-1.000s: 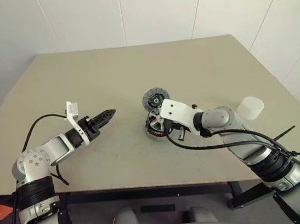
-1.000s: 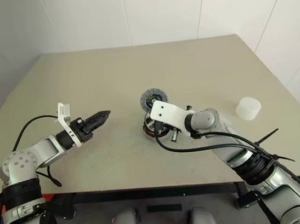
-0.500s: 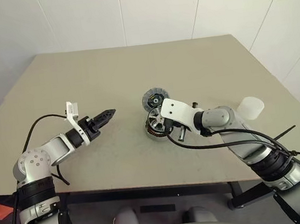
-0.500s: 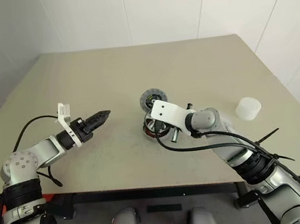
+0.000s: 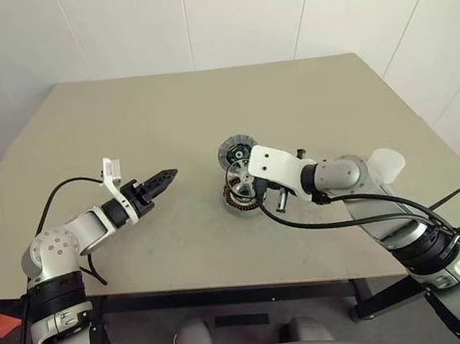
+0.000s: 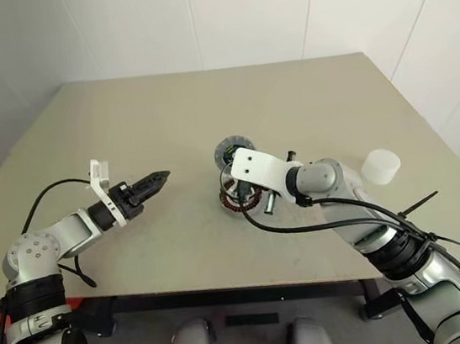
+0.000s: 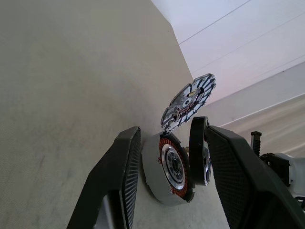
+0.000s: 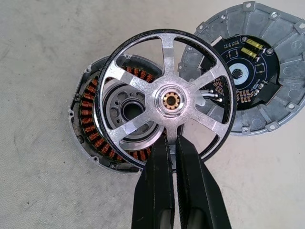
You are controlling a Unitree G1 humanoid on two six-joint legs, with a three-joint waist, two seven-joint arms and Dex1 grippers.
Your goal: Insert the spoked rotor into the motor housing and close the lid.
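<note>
On the matte beige table point(image 5: 121, 118), near its middle and somewhat toward the right edge, sits the motor housing point(image 8: 102, 121), a shallow round metal cup with a ring of copper windings around a dark hollow centre. The right gripper point(image 8: 172, 157) has its two smooth black jaws pressed together on one silver spoke of the spoked rotor point(image 8: 167, 98), a thin dark-rimmed wheel with six flat brushed spokes and a brass-coloured hub, held above the housing and partly overlapping it. Just beyond, toward the far edge, lies the lid point(image 8: 257, 62), a ribbed grey cast disc with a dark centre. The left gripper point(image 5: 163, 179) hovers nearer the left edge, ridged jaws parted and empty. A translucent white cup point(image 5: 386, 164) stands near the right edge.
</note>
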